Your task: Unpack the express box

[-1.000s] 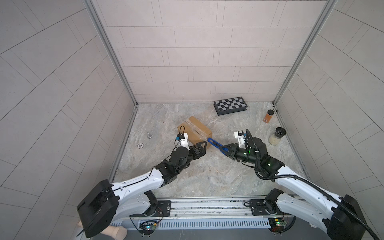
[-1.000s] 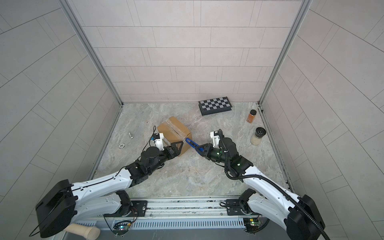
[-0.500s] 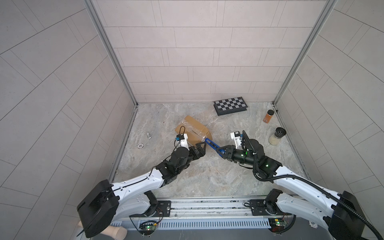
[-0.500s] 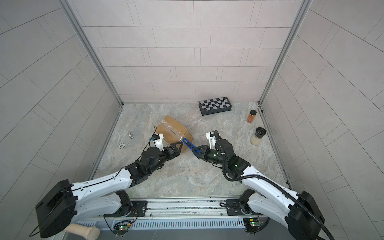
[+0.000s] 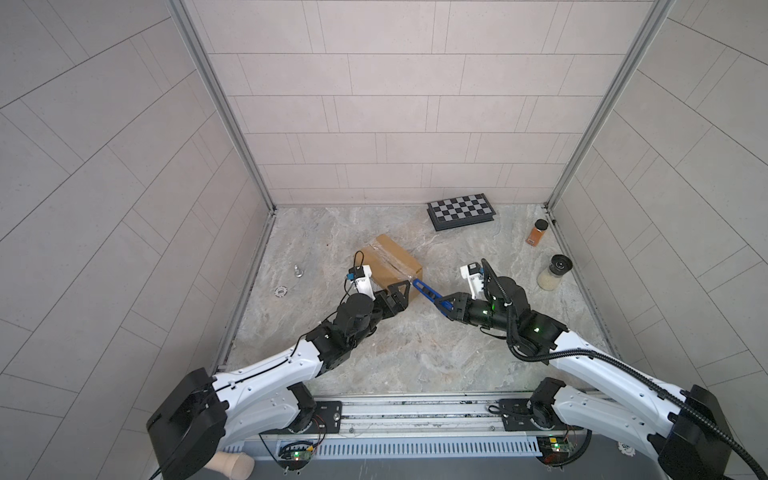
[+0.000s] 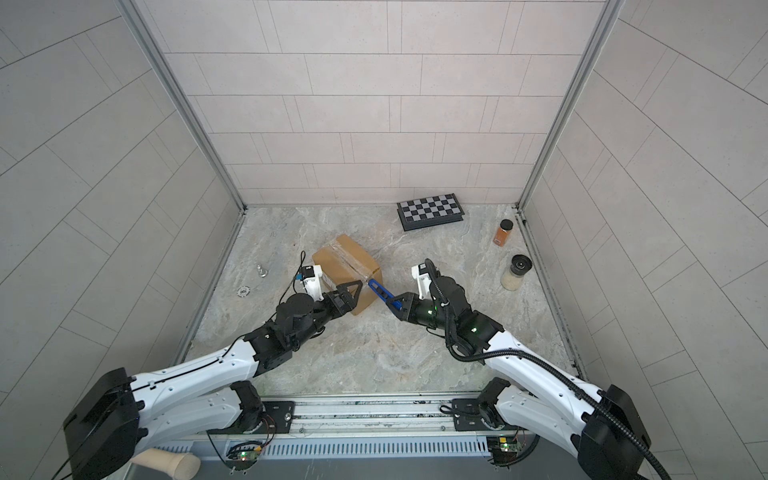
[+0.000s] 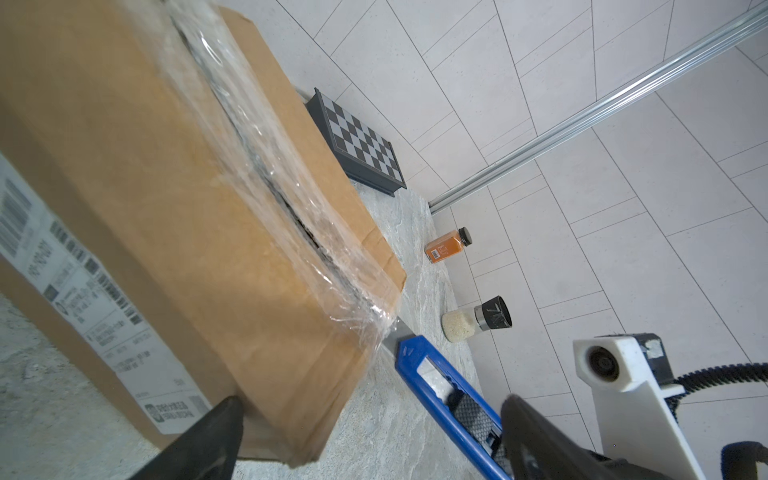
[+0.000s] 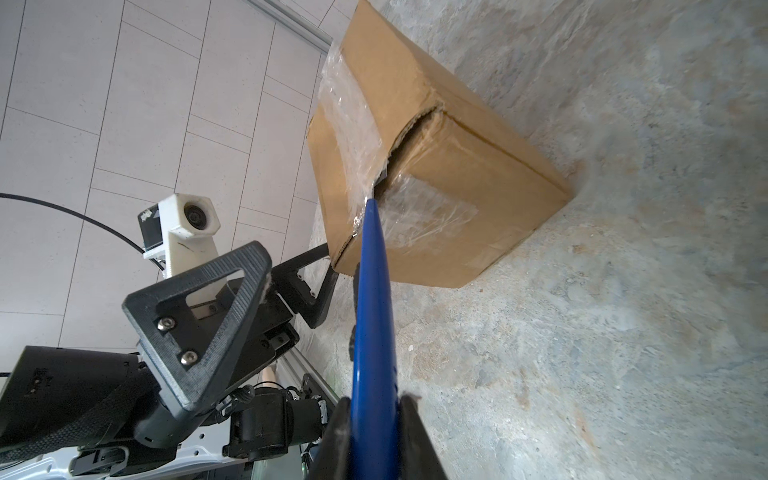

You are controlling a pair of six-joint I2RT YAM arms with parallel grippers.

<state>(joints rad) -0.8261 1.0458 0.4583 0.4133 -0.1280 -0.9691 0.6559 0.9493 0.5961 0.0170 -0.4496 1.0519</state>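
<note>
One slim blue cutter (image 8: 370,332) meets crinkled tape (image 8: 349,112) — cardboard express box (image 8: 457,166).

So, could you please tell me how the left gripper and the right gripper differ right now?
The left gripper stands wide open and holds nothing; the right gripper is shut on the blue utility knife. The left gripper's fingers straddle the near corner of the express box; the right gripper is clear of it, only the knife's tip reaching the taped edge. Both point toward that same corner.
</note>
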